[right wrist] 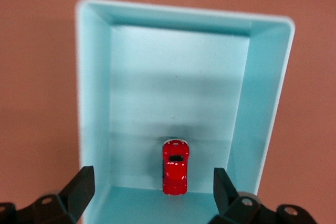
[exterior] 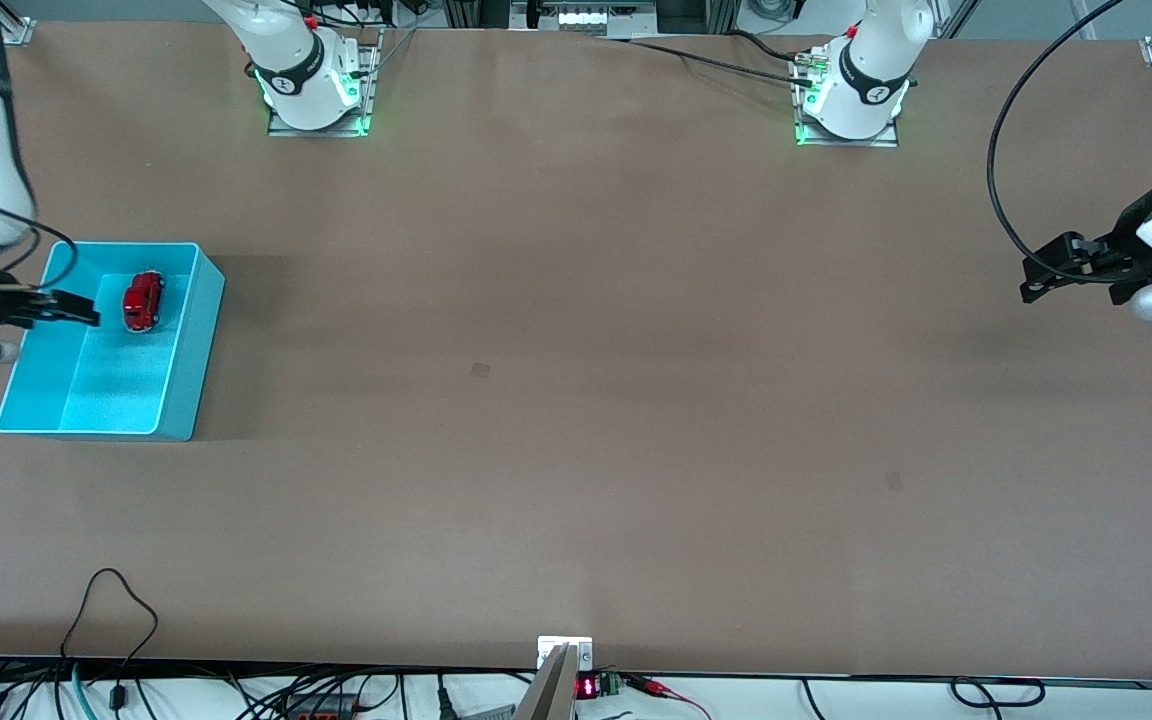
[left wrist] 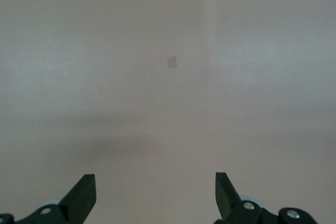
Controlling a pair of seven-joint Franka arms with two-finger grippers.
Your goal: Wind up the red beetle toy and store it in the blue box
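Note:
The red beetle toy (exterior: 143,300) lies on the floor of the blue box (exterior: 191,345), at the end of the box farther from the front camera. In the right wrist view the toy (right wrist: 175,167) rests against the box's end wall, inside the blue box (right wrist: 94,93). My right gripper (exterior: 76,307) is open and empty, up over the box's rim beside the toy; in its own view the right gripper (right wrist: 153,187) has its fingers wide apart on either side of the toy. My left gripper (exterior: 1041,280) is open and empty over bare table at the left arm's end, where it waits.
The brown table (exterior: 576,400) spreads between the two arms, with a small pale mark (exterior: 480,370) near its middle, also seen in the left wrist view (left wrist: 171,62). Cables (exterior: 116,620) hang at the table's front edge.

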